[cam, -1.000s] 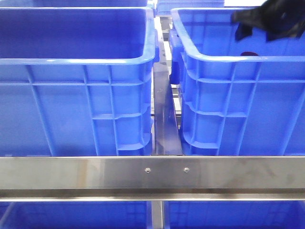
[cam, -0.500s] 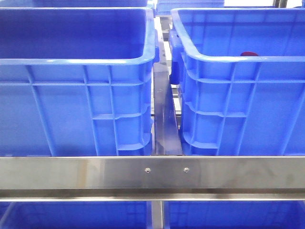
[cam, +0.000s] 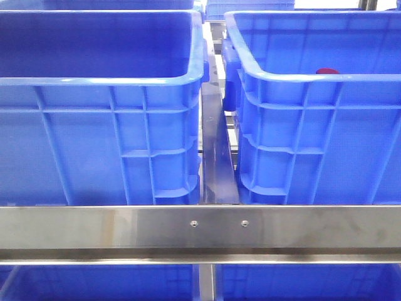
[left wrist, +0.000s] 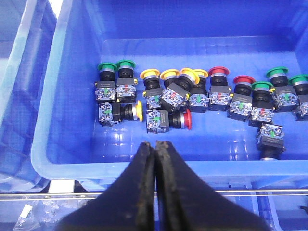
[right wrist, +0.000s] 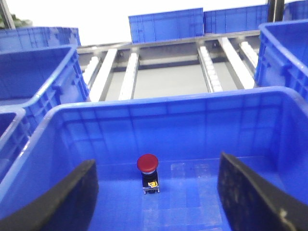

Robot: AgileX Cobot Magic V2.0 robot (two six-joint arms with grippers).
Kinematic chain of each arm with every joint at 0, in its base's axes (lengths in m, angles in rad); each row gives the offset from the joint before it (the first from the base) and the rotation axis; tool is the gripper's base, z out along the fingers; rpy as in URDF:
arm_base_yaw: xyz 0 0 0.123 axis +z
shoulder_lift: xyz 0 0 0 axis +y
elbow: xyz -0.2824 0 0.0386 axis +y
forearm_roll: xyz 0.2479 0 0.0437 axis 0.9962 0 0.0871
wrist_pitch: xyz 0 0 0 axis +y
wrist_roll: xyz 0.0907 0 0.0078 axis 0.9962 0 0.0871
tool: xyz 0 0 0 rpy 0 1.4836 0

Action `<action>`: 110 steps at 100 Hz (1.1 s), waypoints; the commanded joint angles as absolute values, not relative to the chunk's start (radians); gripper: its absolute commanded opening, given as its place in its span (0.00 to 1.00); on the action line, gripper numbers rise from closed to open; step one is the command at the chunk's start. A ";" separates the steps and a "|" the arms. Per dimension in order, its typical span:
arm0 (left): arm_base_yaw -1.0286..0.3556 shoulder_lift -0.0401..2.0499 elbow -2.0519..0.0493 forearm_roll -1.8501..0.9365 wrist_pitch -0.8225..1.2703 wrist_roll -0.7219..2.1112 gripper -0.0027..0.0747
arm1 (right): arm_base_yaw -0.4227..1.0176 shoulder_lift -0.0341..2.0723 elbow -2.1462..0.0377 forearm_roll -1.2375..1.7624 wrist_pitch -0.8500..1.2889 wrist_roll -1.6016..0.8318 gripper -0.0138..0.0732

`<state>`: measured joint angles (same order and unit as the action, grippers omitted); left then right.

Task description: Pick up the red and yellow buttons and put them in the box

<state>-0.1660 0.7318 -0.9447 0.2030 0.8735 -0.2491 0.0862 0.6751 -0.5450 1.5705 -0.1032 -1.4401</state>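
Right crate [cam: 313, 125]: bright-blue plastic, ribbed outer walls, rolled rim; holds 1 red button [right wrist: 147, 163], domed cap on a dark body, upright on the floor, its cap just showing over the rim in the front view [cam: 327, 71].

Right gripper [right wrist: 156, 192]: black jaws wide apart, flanking that button without touching.

Left gripper [left wrist: 155, 147]: jaws pressed together, empty, above a bin [left wrist: 72, 159] of clustered red, yellow [left wrist: 149, 73] and green [left wrist: 107, 66] buttons.

Steel rail [cam: 200, 229] crosses the foreground.
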 commanded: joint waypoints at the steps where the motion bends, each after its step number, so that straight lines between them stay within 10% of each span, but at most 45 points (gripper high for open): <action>1: -0.163 0.728 -0.970 0.211 0.804 -0.259 0.01 | 0.084 0.610 -0.542 1.576 -0.093 -1.450 0.66; 38: -0.163 0.728 -0.970 0.211 0.804 -0.259 0.01 | 0.084 0.569 -0.522 1.577 -0.069 -1.450 0.07; 68: -0.163 0.728 -0.970 0.211 0.804 -0.227 0.06 | 0.084 0.569 -0.522 1.577 -0.046 -1.450 0.08; 97: -0.163 0.755 -0.983 0.211 0.811 -0.222 0.62 | 0.084 0.569 -0.522 1.577 -0.046 -1.450 0.08; 110: -0.163 0.820 -1.014 0.211 0.809 -0.186 0.67 | 0.084 0.569 -0.522 1.577 -0.046 -1.450 0.08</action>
